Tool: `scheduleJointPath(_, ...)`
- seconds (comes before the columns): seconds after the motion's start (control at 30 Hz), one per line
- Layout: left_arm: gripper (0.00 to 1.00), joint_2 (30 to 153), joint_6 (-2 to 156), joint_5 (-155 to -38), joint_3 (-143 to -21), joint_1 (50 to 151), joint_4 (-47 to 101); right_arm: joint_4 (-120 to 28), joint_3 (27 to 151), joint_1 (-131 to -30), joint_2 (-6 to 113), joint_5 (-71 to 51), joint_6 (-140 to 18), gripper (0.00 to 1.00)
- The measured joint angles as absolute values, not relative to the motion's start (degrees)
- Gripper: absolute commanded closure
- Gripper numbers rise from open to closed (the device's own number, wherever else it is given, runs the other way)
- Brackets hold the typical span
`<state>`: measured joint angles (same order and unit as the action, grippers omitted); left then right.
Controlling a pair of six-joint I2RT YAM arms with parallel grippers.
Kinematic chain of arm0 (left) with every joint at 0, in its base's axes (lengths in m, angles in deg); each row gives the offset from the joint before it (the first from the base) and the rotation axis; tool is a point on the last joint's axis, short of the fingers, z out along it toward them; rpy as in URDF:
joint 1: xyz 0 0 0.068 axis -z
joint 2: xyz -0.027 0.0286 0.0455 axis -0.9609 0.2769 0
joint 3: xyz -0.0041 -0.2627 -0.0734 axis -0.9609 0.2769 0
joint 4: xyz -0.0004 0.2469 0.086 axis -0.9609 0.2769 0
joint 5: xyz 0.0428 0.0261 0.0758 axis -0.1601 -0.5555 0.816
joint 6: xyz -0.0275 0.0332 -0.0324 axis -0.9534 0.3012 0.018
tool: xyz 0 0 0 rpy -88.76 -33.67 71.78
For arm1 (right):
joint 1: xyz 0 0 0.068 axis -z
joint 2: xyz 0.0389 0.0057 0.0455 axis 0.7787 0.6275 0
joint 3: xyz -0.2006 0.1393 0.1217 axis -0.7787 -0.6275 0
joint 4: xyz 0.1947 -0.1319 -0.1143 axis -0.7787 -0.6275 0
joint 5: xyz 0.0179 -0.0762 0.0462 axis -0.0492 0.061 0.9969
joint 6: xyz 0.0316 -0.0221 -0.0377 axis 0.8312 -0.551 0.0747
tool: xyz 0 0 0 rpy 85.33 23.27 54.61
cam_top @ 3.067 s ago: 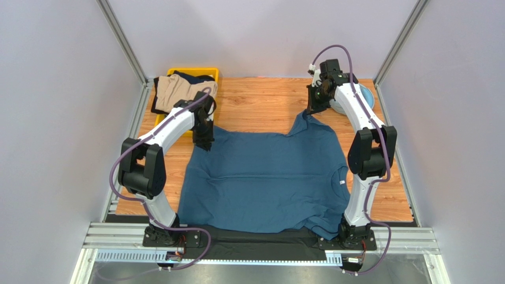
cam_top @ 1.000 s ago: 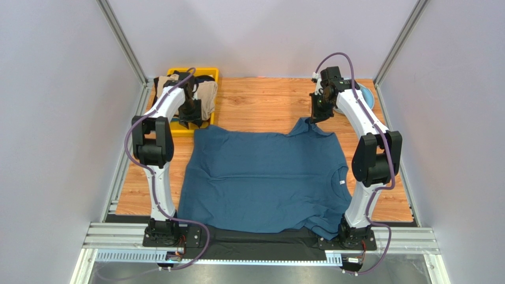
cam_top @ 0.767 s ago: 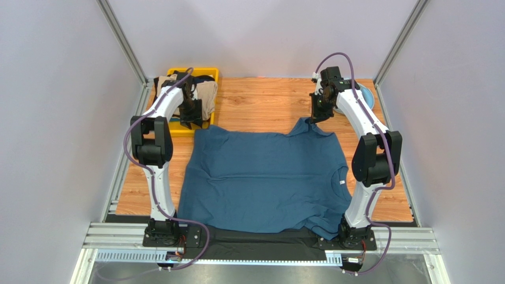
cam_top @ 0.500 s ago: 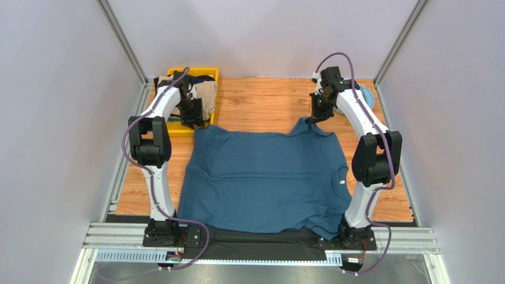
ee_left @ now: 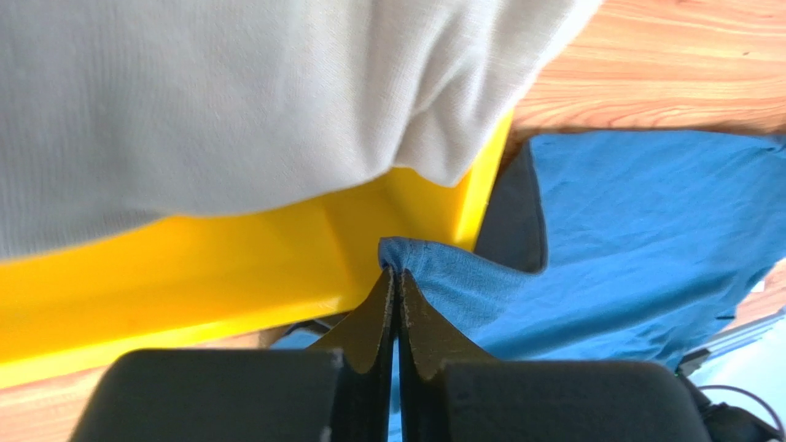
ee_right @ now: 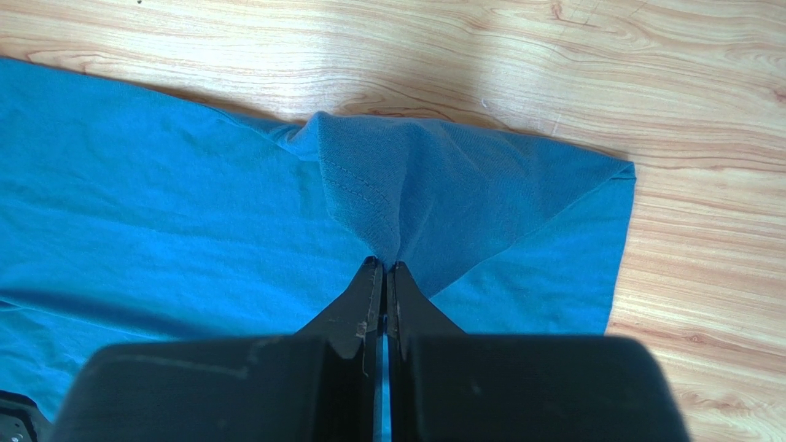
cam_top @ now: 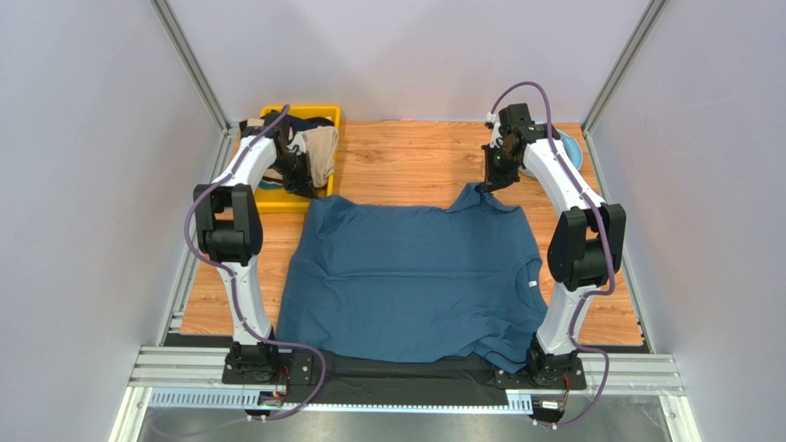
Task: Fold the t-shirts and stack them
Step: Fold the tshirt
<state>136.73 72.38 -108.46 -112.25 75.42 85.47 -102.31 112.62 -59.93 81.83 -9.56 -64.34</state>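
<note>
A large teal-blue t-shirt [cam_top: 415,276] lies spread flat across the middle of the wooden table. My left gripper [cam_top: 308,188] is at the shirt's far left corner, beside the yellow bin, and in the left wrist view it [ee_left: 397,273] is shut on a pinch of that teal cloth [ee_left: 443,267]. My right gripper [cam_top: 486,182] is at the far right corner, and the right wrist view shows it [ee_right: 384,265] shut on a raised fold of the teal shirt [ee_right: 415,193]. A bunched tan shirt [cam_top: 318,152] and a dark navy garment [cam_top: 297,120] lie in the bin.
The yellow bin [cam_top: 327,112] stands at the table's back left; its wall [ee_left: 277,267] is right in front of my left fingers, with pale cloth [ee_left: 231,101] hanging over it. A light-blue object [cam_top: 569,147] sits at the back right. Bare wood [cam_top: 406,157] lies behind the shirt.
My left gripper has gone from open to shut on the teal shirt's far left corner, and its arm has shifted slightly toward the bin. The right arm has not moved.
</note>
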Motion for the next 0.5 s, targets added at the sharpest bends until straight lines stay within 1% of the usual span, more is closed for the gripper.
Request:
scheduleJointPath(0.23, 1.0, 134.31, 72.21, -106.12, -112.23, 75.42, 85.44, -102.34, 112.12, -59.93, 81.0, -9.73, -64.34, 1.0)
scheduleJointPath(0.5, 1.0, 130.48, 72.21, -101.42, -112.41, 75.42, 84.51, -102.29, 111.49, -59.89, 78.2, -10.93, -64.34, 1.0)
